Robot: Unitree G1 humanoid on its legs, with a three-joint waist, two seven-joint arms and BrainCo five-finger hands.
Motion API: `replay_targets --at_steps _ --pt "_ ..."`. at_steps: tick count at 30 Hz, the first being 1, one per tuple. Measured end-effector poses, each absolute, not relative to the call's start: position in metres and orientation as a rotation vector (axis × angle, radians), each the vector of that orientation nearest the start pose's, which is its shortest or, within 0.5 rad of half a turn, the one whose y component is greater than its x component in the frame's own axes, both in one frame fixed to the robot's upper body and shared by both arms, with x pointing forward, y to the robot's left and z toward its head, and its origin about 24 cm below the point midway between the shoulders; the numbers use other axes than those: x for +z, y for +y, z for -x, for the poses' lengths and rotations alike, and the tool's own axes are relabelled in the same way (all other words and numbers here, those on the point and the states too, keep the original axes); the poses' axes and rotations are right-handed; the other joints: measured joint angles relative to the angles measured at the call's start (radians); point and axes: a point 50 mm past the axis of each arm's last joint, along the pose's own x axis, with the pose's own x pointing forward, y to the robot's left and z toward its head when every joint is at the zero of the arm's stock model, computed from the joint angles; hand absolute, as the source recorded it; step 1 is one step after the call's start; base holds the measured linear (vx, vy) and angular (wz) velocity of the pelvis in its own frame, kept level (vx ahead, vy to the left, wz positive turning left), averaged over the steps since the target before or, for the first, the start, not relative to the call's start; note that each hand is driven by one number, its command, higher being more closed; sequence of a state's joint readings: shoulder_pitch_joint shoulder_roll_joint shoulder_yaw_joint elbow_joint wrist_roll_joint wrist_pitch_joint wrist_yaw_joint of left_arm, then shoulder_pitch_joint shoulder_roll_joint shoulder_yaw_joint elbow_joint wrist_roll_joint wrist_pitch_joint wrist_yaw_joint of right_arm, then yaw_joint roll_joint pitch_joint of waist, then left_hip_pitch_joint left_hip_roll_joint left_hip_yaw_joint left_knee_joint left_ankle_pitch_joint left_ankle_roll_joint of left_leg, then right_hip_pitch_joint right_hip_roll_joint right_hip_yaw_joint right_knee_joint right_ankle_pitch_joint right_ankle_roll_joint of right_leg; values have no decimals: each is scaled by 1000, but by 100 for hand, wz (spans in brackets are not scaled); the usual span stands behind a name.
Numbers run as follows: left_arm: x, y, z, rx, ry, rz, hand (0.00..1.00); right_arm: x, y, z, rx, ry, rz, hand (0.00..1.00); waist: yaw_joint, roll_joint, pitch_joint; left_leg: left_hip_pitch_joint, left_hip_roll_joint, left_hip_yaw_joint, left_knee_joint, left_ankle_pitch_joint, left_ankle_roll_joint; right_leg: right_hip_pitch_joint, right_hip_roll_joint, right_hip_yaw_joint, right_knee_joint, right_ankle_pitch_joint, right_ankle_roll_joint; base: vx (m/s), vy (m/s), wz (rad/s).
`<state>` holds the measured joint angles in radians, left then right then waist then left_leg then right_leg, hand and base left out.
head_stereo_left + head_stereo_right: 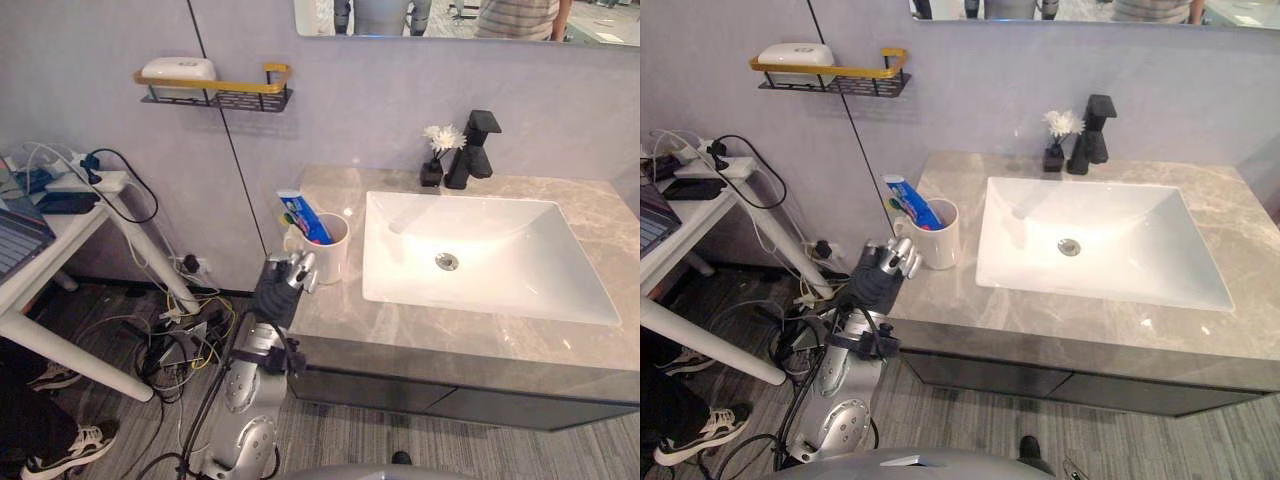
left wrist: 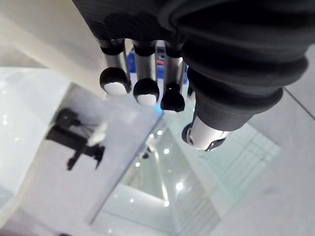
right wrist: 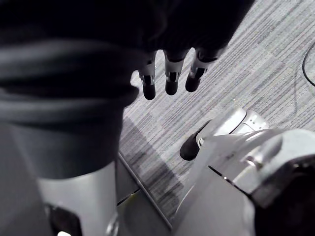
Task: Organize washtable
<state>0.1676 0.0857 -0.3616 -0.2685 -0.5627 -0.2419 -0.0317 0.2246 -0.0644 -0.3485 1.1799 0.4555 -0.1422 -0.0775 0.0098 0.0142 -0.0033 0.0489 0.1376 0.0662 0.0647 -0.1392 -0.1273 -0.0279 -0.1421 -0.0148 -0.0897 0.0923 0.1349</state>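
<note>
**Left hand at the mug, right hand low over the floor**

At the front-left corner of the grey marble-patterned countertop (image 1: 420,335) — left hand (image 1: 292,274), raised from below the edge, just beside the white ceramic mug (image 1: 333,258); touching or not, cannot tell. In its wrist view, fingers (image 2: 146,83) side by side and close to straight, thumb apart, nothing gripped.

Mug upright, near the left rim of the white rectangular basin (image 1: 500,275) sunk into the counter. Inside the mug, leaning to the left, a blue-and-white toothpaste tube (image 1: 305,216), with something green and yellow tucked beside it, too small to make out.

Round metal drain (image 1: 447,261) in the basin's floor. Behind the basin, at the wall: black angular faucet (image 1: 473,150), and just to its left a small black vase with a white flower (image 1: 436,152).

Right hand (image 3: 170,73) hanging over the grey striped floor (image 3: 275,59) — fingers loose and extended, holding nothing.

On the wall, up and to the left of the counter: black wire shelf with a gold rail (image 1: 230,95), carrying a white oblong box (image 1: 178,69). Further left, a white side table (image 1: 75,215) strewn with cables. Below it, a person's black-and-white sneaker (image 1: 65,452).
</note>
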Motion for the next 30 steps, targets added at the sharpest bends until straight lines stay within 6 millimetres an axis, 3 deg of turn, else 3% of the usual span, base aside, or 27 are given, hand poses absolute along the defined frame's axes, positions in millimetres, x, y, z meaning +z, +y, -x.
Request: replay_targets --at_steps 6,16,20,30 --pt "57 86 -207 -321 -114 538 100 -170 -222 -4 -821 1144 -421 0 -2 -1 -5 7 0 2 -8 0 0 0 0 0 -1 0 0 11 3 -1" --pt "29 88 -209 -305 3 407 100 -170 -220 -7 -793 1150 -399 0 -14 -7 -6 10 0 4 -10 0 0 -2 0 0 -1 1 1 14 2 0" --pt "25 92 -211 -283 17 383 100 -170 -219 -8 -791 1150 -398 0 -21 -11 -5 8 0 9 -11 0 0 -3 0 4 -6 1 2 -25 0 -3" --pt "31 106 -237 -203 -25 319 100 -168 -218 -18 -744 1111 -377 0 -31 -15 -2 8 2 26 -21 0 0 -21 4 18 -7 1 2 13 1 -4"
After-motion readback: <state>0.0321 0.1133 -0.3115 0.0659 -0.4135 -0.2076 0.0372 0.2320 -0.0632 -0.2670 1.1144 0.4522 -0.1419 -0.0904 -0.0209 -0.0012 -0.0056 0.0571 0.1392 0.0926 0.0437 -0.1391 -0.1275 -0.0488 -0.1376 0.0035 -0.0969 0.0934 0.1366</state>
